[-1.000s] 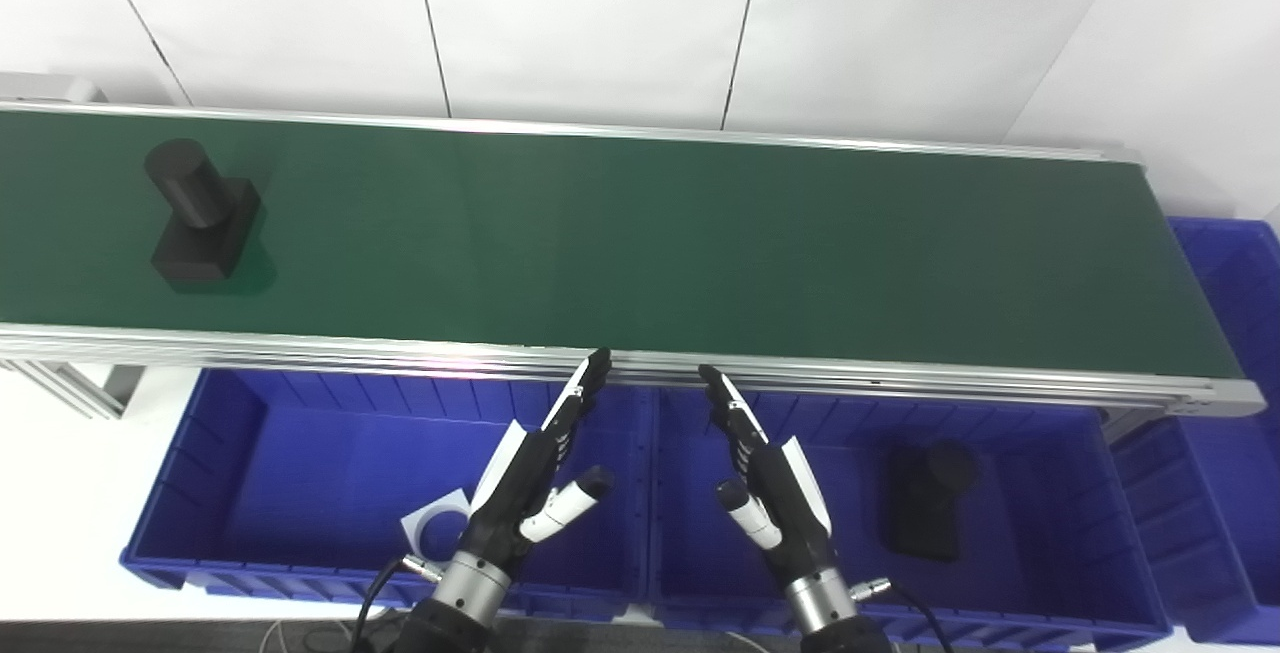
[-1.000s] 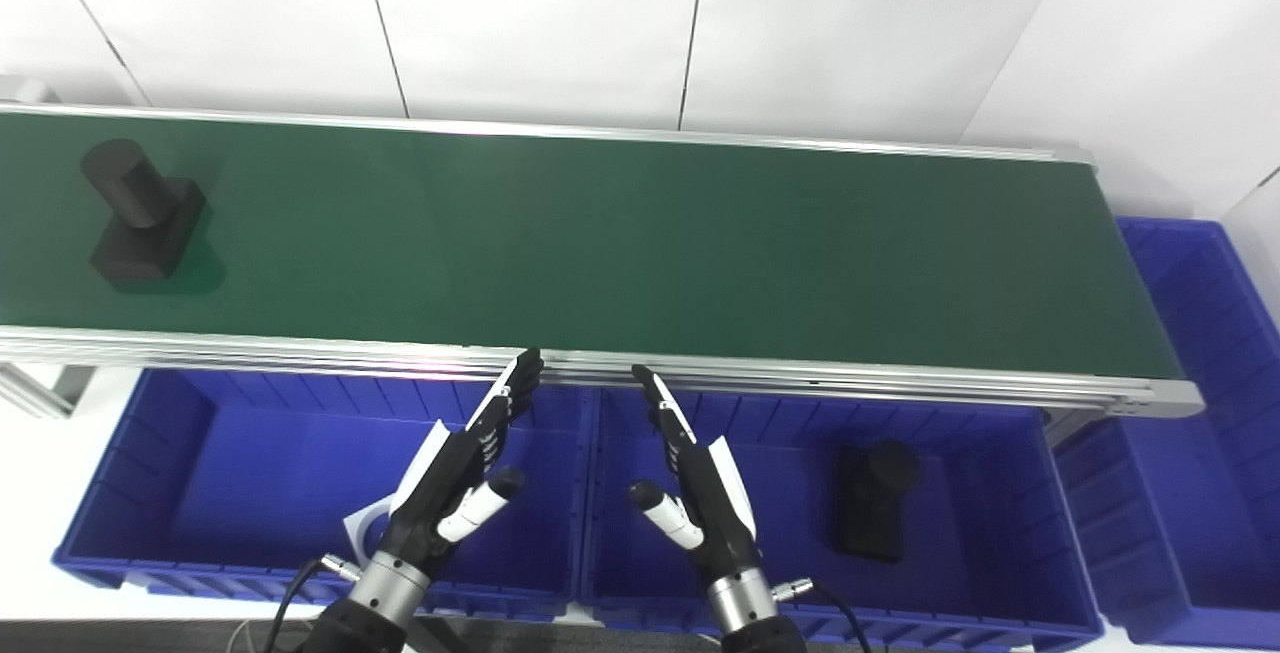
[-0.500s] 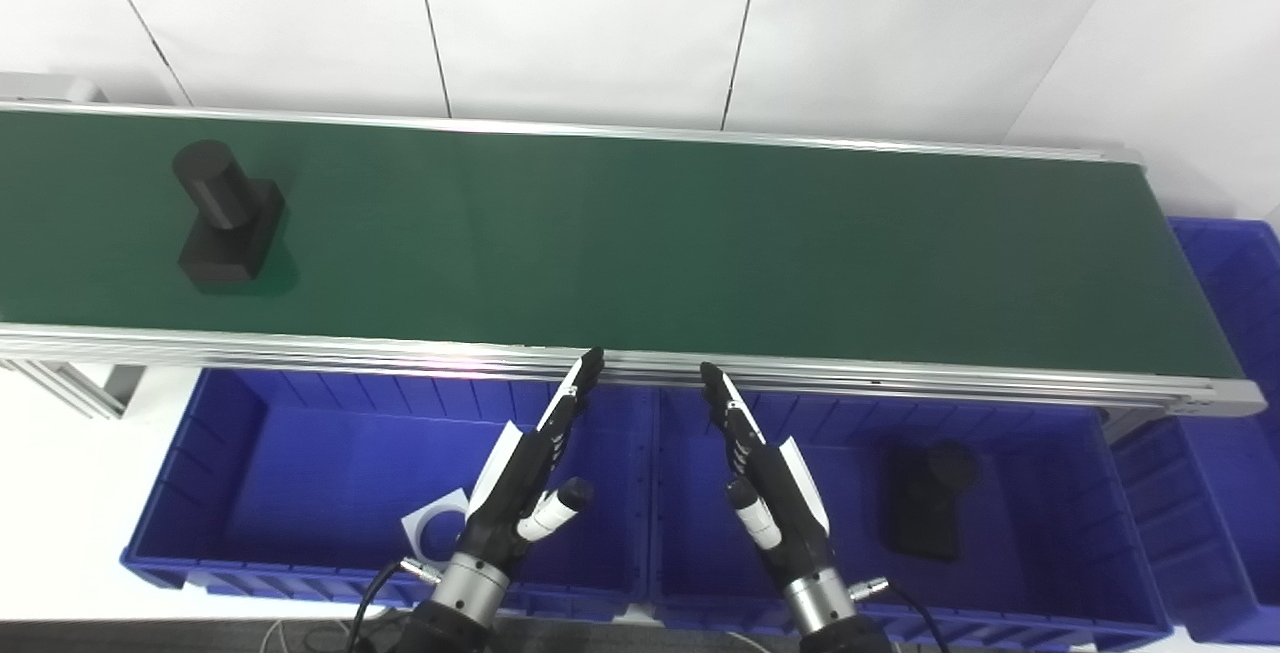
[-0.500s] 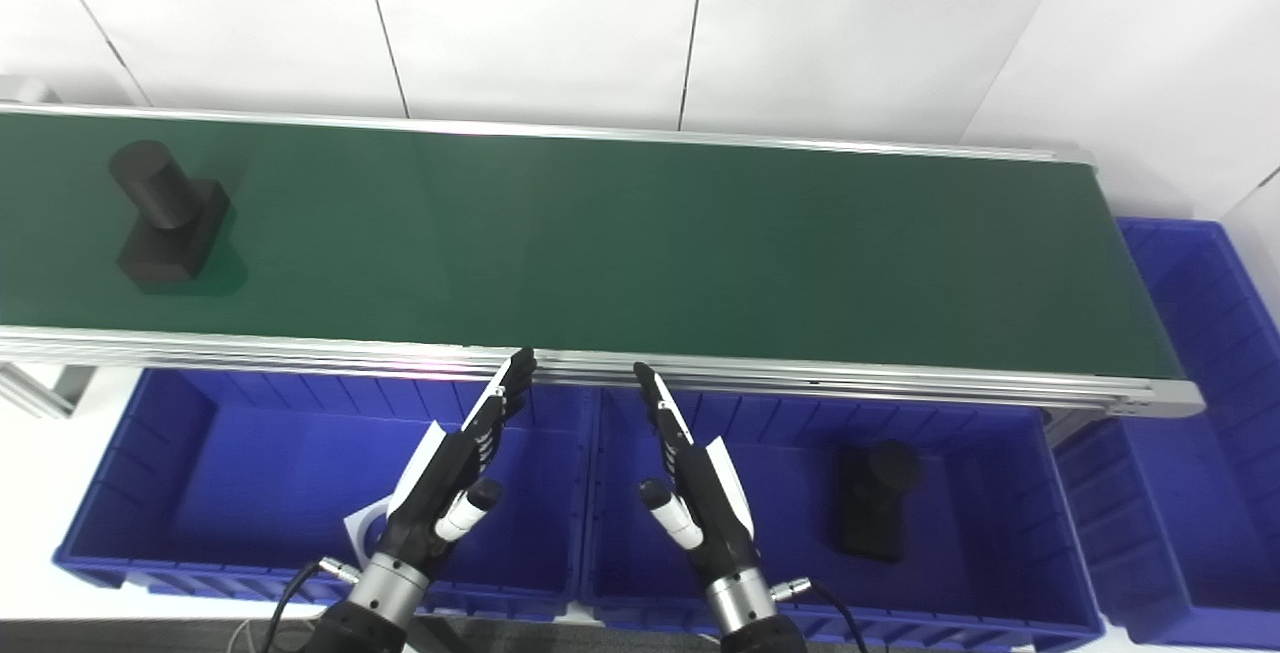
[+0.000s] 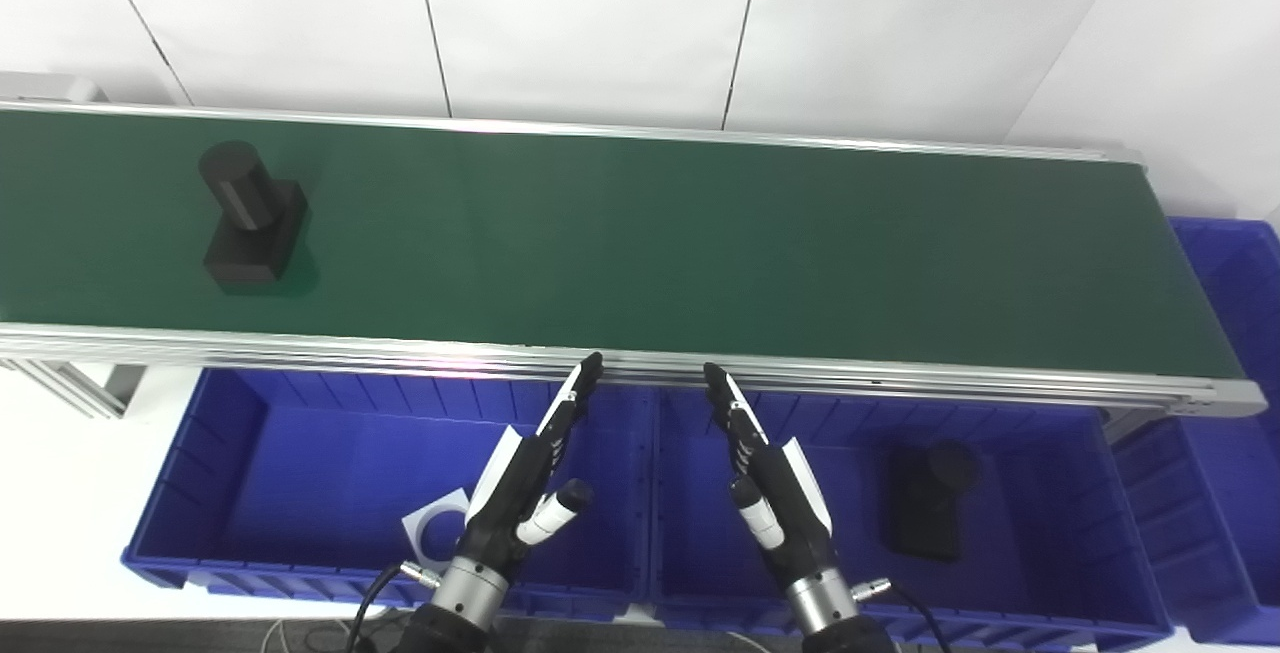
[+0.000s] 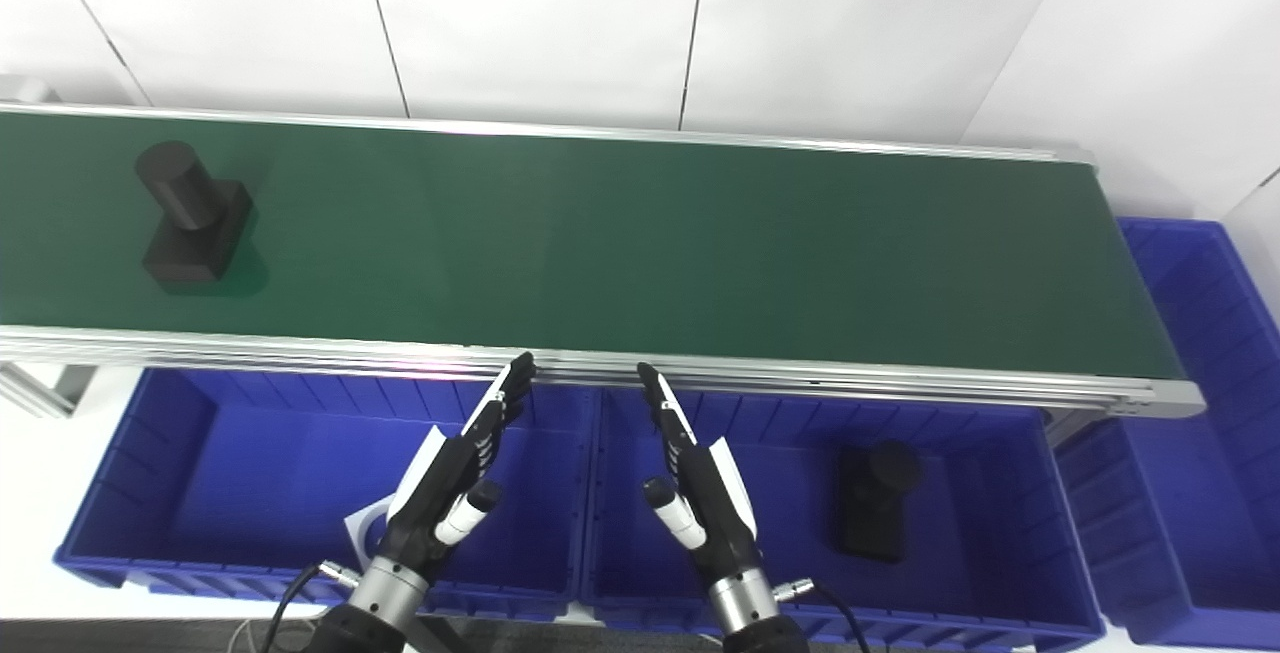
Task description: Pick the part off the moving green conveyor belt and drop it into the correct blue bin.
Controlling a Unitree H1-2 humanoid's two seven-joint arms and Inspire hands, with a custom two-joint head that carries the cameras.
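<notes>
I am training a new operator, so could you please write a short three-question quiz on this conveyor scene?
1. True or false: the black part on the green belt lies at its left end.
2. Which bin holds a similar black part: A, left bin; B, middle bin?
3. Fill in: both the left hand and right hand are ____, holding nothing.

Key: 1 true; 2 B, see the binned part; 3 open.
</notes>
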